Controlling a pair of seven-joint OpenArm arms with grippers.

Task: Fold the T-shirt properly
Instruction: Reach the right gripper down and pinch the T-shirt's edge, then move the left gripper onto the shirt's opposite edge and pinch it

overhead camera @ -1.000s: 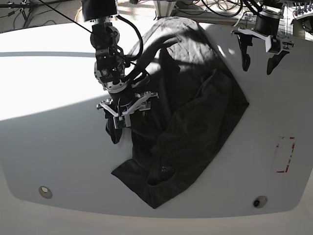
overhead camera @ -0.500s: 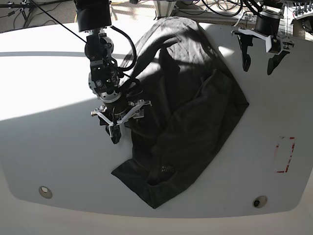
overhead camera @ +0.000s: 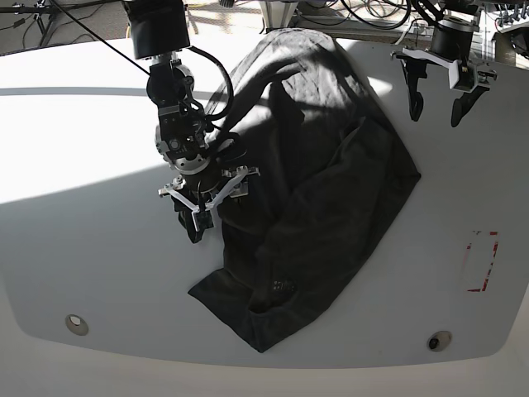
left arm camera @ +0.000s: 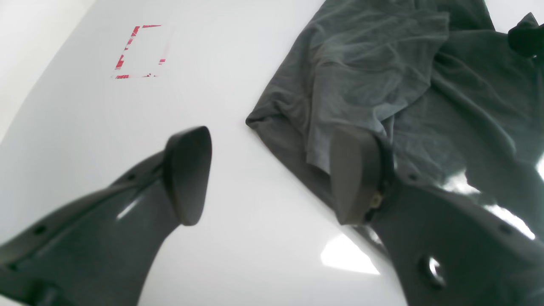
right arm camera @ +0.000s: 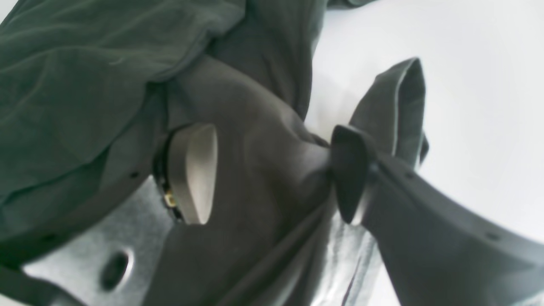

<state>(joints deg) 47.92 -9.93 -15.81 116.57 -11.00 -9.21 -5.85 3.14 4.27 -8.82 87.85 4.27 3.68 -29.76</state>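
Note:
The dark charcoal T-shirt (overhead camera: 331, 207) lies crumpled and wrinkled across the white table, with a small pale mark (overhead camera: 281, 287) near its front end. My right gripper (overhead camera: 202, 205) hovers over the shirt's left edge. In the right wrist view its jaws (right arm camera: 272, 174) stand open with a ridge of T-shirt (right arm camera: 85, 85) cloth between them and a sleeve opening (right arm camera: 399, 106) just beyond. My left gripper (overhead camera: 438, 103) hangs open above the bare table at the far right. In the left wrist view it (left arm camera: 263, 178) holds nothing, and the T-shirt (left arm camera: 382, 55) lies beside one fingertip.
A red tape rectangle (overhead camera: 481, 260) marks the table at the right, also seen from the left wrist as a red tape rectangle (left arm camera: 138, 51). Two round insets (overhead camera: 76, 322) (overhead camera: 438, 340) sit near the table's curved front edge. Cables and stands crowd the back.
My right gripper has shifted left and lower along the shirt's left edge, then a touch back to the right. The left arm and the shirt have stayed put.

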